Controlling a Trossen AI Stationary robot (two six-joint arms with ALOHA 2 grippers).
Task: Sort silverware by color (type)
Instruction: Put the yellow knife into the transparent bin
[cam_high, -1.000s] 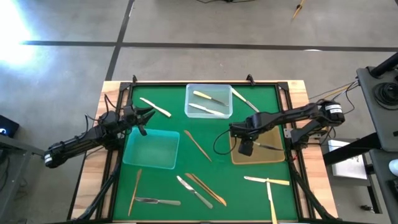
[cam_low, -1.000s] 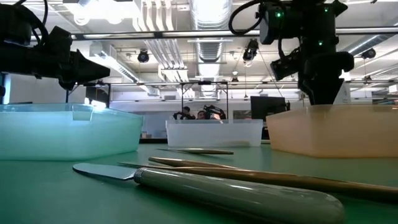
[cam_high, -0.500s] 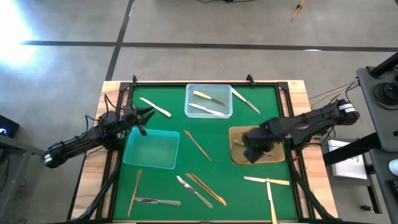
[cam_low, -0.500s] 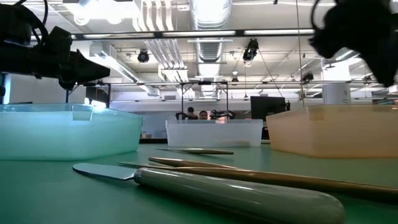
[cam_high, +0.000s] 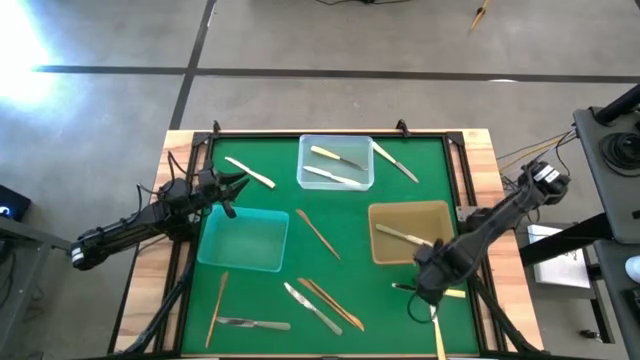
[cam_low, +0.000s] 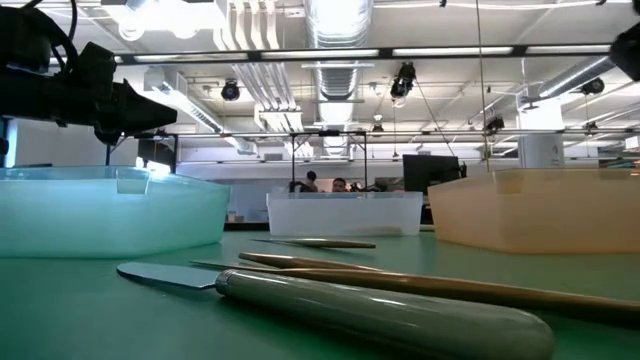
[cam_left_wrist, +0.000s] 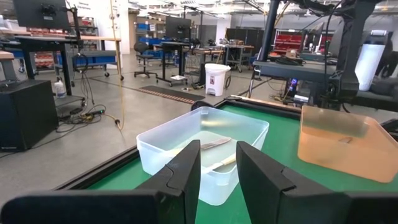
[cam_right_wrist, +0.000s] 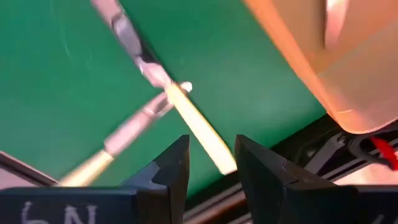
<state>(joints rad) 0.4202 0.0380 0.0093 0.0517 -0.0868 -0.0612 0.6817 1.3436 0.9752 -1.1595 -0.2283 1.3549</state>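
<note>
The right gripper hangs low over the near right part of the green tabletop, just in front of the amber translucent square tray. Its jaws stand a little apart and hold nothing. In its wrist view two slim cream-handled utensils with silver blades lie crossed on the green directly ahead of the jaws; from above they show as a pair near the near right corner.

The risk lies in that crossing. If the jaws close where the two overlap, they may lift both or flick one off the near edge, which is close by. A grip on a blade end instead of a handle could let the piece swing and slip. The amber tray's wall sits just beside the gripper and could get bumped on the way up.

The amber tray already holds one pale utensil. The clear square tray at the far edge holds two more, and the pale teal square tray looks empty. Loose silverware is spread over the green: a cream piece near the far left, coppery gold ones in the middle and near the left edge, and silver ones along the near edge.

The left gripper waits over the far left part of the tabletop, jaws slightly parted and empty.
</note>
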